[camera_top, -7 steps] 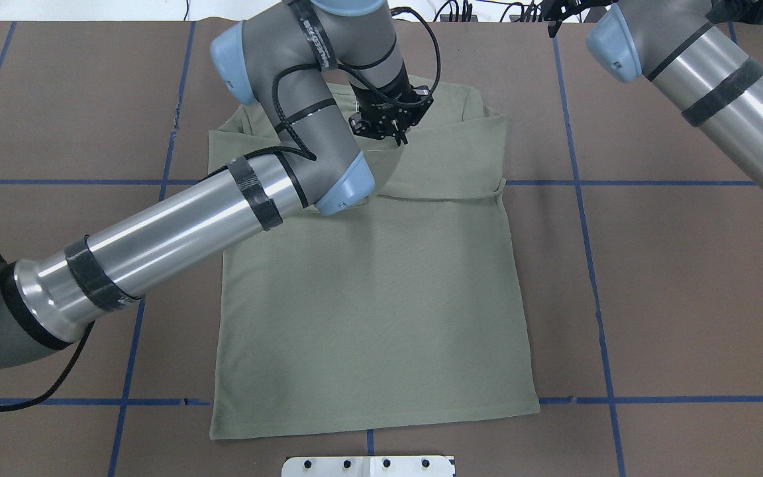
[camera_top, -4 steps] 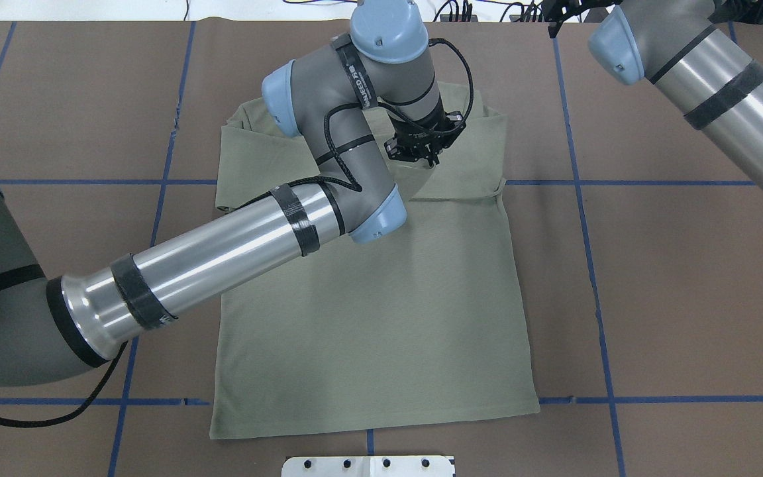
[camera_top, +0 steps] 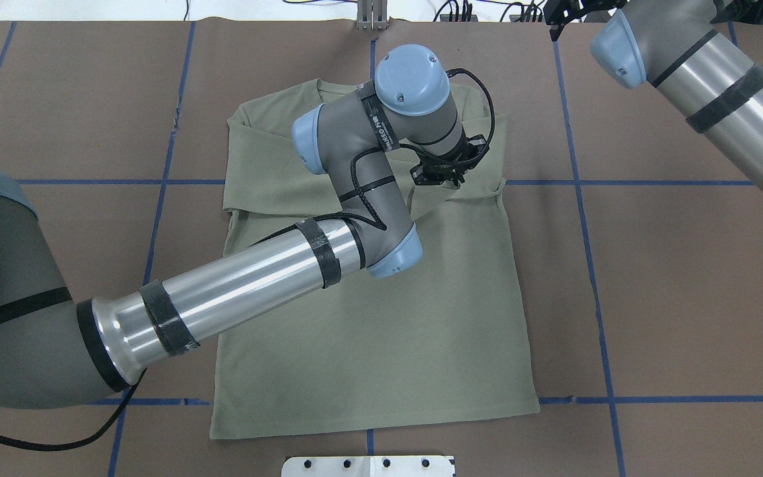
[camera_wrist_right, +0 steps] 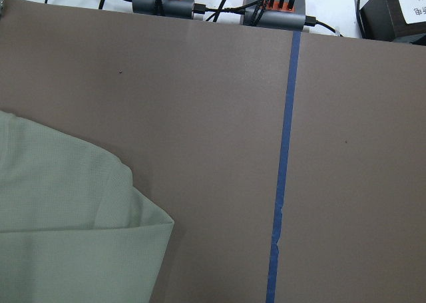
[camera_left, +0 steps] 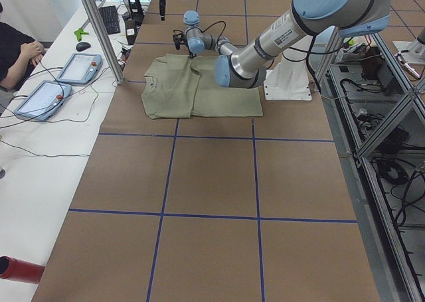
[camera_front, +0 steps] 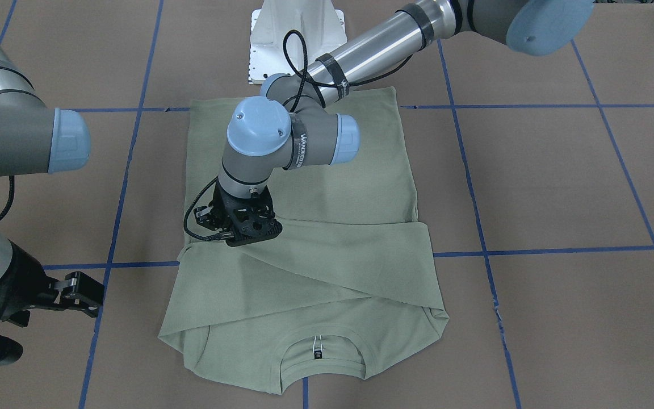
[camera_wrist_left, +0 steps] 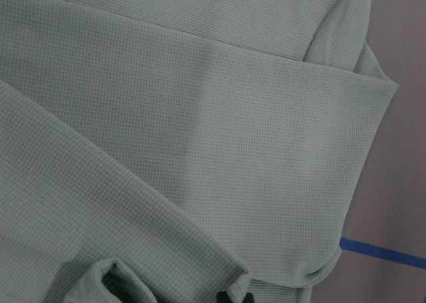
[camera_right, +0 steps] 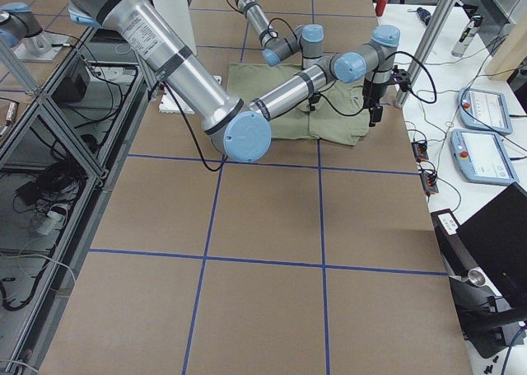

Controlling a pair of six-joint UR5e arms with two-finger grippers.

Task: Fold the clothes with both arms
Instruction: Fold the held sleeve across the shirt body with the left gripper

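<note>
Since the brown counter (camera_top: 686, 298) carries the shirt (camera_top: 381, 331) spread flat at its middle, collar away from the robot and hem still at full length, we judge the fold only begun. Our left arm (camera_top: 236, 291) reaches over the chest, where one sleeve (camera_front: 332, 255) lies slanted across; our right arm (camera_top: 719, 86) hangs off to the side. The left fingers (camera_front: 235, 241) look clamped on that sleeve's end, while the right fingers (camera_front: 84, 296) stand apart, empty. Laying the sleeve down and folding the body remain.
</note>
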